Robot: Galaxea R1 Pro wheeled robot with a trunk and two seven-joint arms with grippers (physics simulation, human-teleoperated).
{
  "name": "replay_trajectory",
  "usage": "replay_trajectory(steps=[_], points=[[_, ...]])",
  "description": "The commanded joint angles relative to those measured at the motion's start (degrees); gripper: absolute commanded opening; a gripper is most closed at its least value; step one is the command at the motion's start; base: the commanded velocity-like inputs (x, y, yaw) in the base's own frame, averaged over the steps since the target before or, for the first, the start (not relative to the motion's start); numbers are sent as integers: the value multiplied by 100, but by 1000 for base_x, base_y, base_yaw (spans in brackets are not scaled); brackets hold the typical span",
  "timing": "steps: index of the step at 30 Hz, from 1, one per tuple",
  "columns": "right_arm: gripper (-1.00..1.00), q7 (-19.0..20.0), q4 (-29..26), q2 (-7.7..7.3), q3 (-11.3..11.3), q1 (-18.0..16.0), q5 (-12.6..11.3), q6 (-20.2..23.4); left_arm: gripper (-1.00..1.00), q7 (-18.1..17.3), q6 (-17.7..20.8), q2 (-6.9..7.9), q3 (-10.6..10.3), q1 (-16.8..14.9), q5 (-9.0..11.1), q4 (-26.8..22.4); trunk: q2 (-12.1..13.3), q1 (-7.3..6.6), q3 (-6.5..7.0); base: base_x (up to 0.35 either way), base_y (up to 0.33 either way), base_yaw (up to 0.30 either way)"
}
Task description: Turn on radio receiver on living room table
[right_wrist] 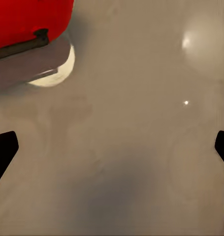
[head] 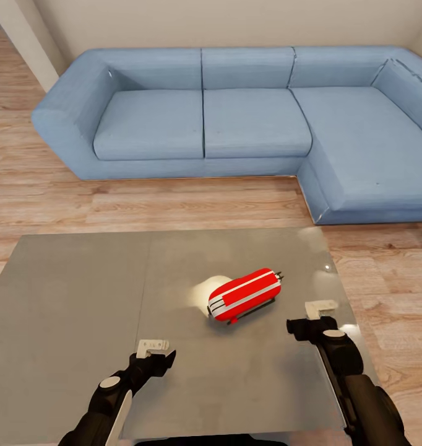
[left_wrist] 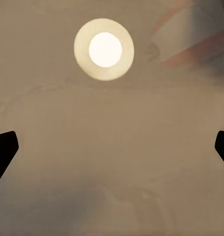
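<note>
At frame centre the radio [head: 245,295] is bright red with white stripes and dark trim. The table [head: 81,297] is glossy grey with a pale round reflection. The sofa [head: 248,118] is light blue, the floor [head: 44,192] light wood-grained, the grippers black with white parts.

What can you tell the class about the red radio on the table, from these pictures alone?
The radio receiver is small, bright red and rounded, with white and dark stripes along its length and a thin dark wire handle. It looks like glossy plastic. It lies slanted near the middle of the glossy grey table, beside a reflected lamp glare. No gripper touches it; whether it is on cannot be told.
</note>
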Motion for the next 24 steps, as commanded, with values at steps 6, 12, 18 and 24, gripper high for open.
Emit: replay_trajectory(steps=[6, 12, 18, 24], points=[[100, -58, -2, -61, 4, -972, 25, 578, 100, 25, 13, -9, 2, 0, 6, 1, 0, 0, 0, 0, 0, 0], [100, -14, 5, -294, 50, -1804, 30, 909, 100, 34, 17, -11, -2, 0, 11, 2, 0, 0, 0, 0, 0, 0], [100, 134, 14, -502, 450, -1922, 21, 909, 100, 35, 27, -14, -3, 0, -2, 1, 0, 0, 0, 0, 0, 0], [100, 1193, 15, -1122, 1647, -2352, 22, 909, 100, 30, 39, -35, -17, 0, -18, -31, 0, 0, 0, 0, 0, 0]])
